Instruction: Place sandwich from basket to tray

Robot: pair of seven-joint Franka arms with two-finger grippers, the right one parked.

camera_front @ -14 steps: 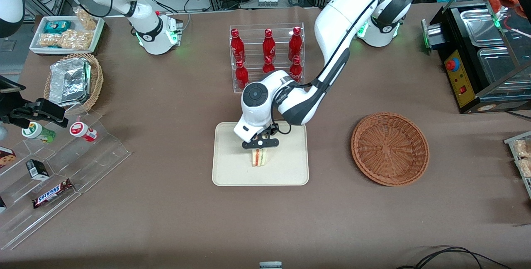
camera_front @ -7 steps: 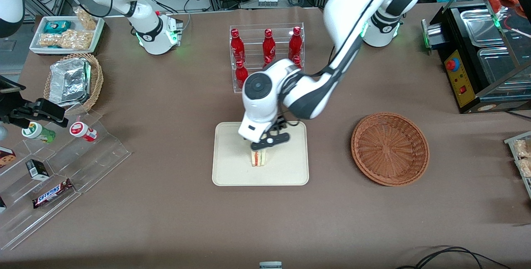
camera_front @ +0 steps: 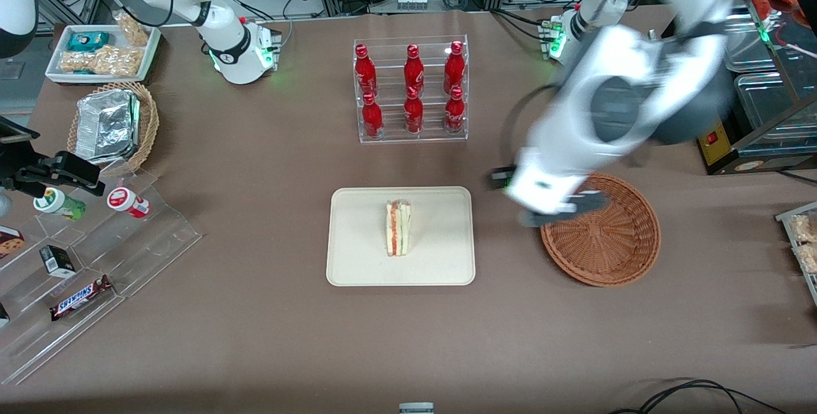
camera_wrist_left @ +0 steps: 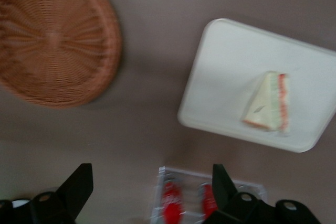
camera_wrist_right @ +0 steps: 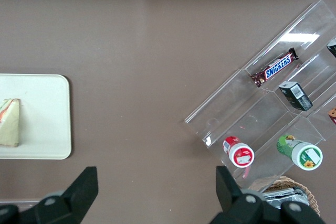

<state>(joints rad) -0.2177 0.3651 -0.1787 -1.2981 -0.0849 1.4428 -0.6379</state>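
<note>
Item: triangular wrapped sandwich (camera_front: 397, 228), delivered, lying on your cream rectangular plastic tray (camera_front: 357, 267). Gripper (camera_wrist_left: 152, 188), jaws spread and empty, above the reddish-brown wicker basket (camera_front: 606, 248) rim.

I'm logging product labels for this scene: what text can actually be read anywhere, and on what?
"SNICKERS": on the chocolate bar in the clear stepped display.
Red bottles in the clear rack: white script, too small to read.
Cup lids, small boxes, snack packets: print unreadable.
Sandwich, tray, basket: no text.
The claw, open over the basket's edge: no marking readable.
</note>
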